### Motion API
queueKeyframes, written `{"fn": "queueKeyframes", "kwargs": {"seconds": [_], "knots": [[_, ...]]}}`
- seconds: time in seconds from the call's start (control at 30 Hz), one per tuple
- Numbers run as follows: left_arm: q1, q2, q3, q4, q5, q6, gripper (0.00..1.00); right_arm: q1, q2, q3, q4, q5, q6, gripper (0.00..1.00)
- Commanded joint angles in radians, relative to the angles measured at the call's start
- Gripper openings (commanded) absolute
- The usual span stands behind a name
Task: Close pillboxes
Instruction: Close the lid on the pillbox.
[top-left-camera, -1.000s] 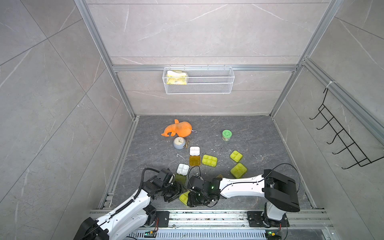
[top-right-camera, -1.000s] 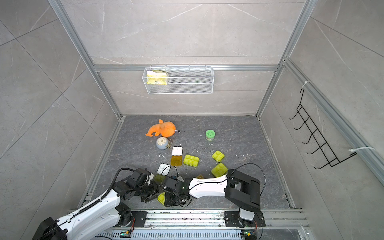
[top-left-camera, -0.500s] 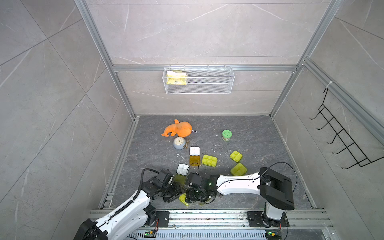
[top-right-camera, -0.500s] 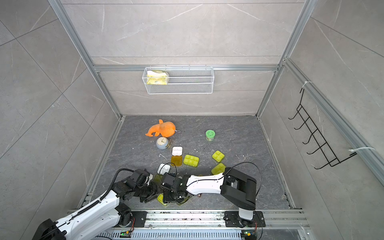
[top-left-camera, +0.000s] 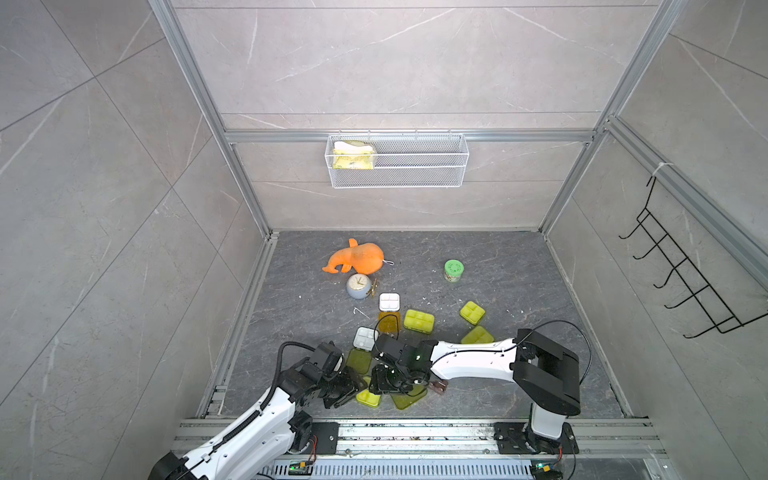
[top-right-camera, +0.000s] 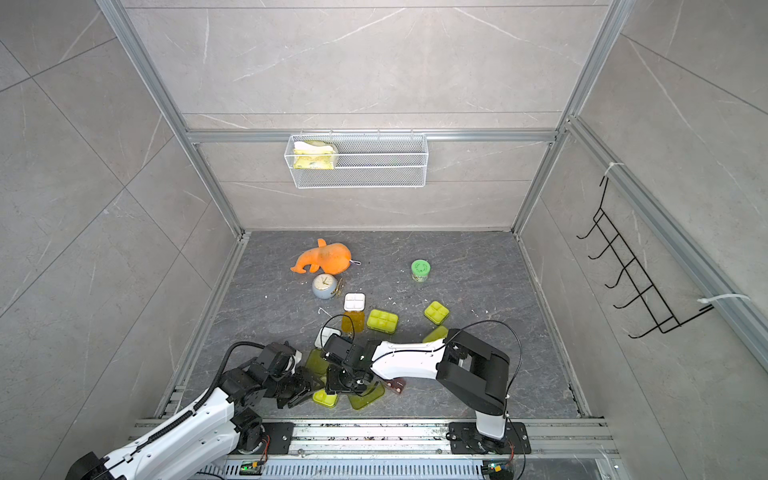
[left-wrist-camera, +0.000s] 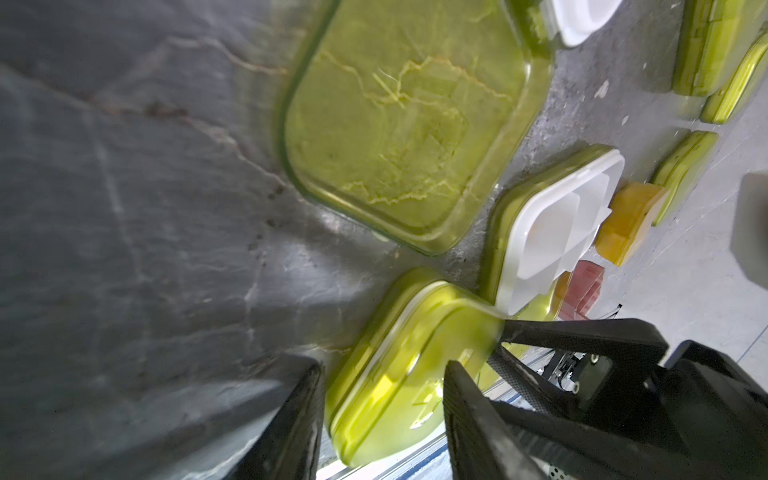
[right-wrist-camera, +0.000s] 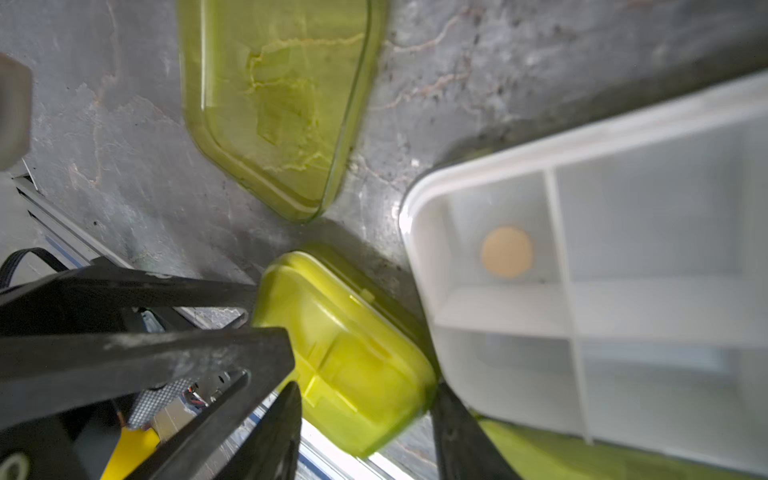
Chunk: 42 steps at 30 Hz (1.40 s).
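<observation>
1. In both top views the small closed yellow-green pillbox (top-left-camera: 368, 399) (top-right-camera: 325, 399) lies on the dark grey stone-patterned desk (top-left-camera: 519, 395) at the lower centre of the frame, near the front rail.
2. The left arm enters from the lower left corner. Its white link slants up and to the right, and its black wrist is folded low over the desk. The left gripper (top-left-camera: 351, 392) points rightward at the pillbox.
3. In the left wrist view, the left jaws stand one on each side of the pillbox (left-wrist-camera: 395, 374), very close to its walls. I cannot tell whether they press on it.
4. The right arm is based at the lower right. From its black elbow block the white forearm runs leftward, almost level, and the wrist bends downward. The right gripper (top-left-camera: 386, 384) sits just above and right of the same pillbox.
5. In the right wrist view, the right jaws are part-open with both tips against opposite edges of the pillbox (right-wrist-camera: 345, 345), gripping it.
6. Just beside the pillbox stands an open white four-cell tray (right-wrist-camera: 582, 291) with a round pale-orange pill (right-wrist-camera: 507, 251) in one cell.
7. A flat translucent yellow-green lid (right-wrist-camera: 274, 104) lies nearby on the desk, apart from the pillbox.
</observation>
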Motion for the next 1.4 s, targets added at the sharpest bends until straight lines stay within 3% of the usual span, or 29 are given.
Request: {"fn": "queueKeyframes", "kwargs": {"seconds": [0.0, 0.17, 0.63, 0.83, 1.37], "knots": [[-0.003, 0.006, -0.021, -0.051, -0.01, -0.018, 0.43, 0.0, 0.022, 0.013, 0.003, -0.013, -0.016, 0.52], [-0.004, 0.023, -0.031, -0.03, -0.006, -0.022, 0.38, 0.001, 0.022, 0.004, 0.012, -0.018, -0.012, 0.51], [-0.004, 0.035, -0.021, -0.027, -0.01, -0.024, 0.37, 0.0, 0.018, -0.01, 0.022, -0.019, -0.01, 0.5], [-0.004, -0.001, 0.003, -0.081, -0.041, -0.025, 0.45, 0.0, 0.007, -0.012, 0.021, -0.016, -0.009, 0.5], [-0.002, -0.038, 0.079, -0.159, -0.086, -0.008, 0.49, 0.0, -0.08, -0.002, -0.046, 0.028, -0.027, 0.54]]}}
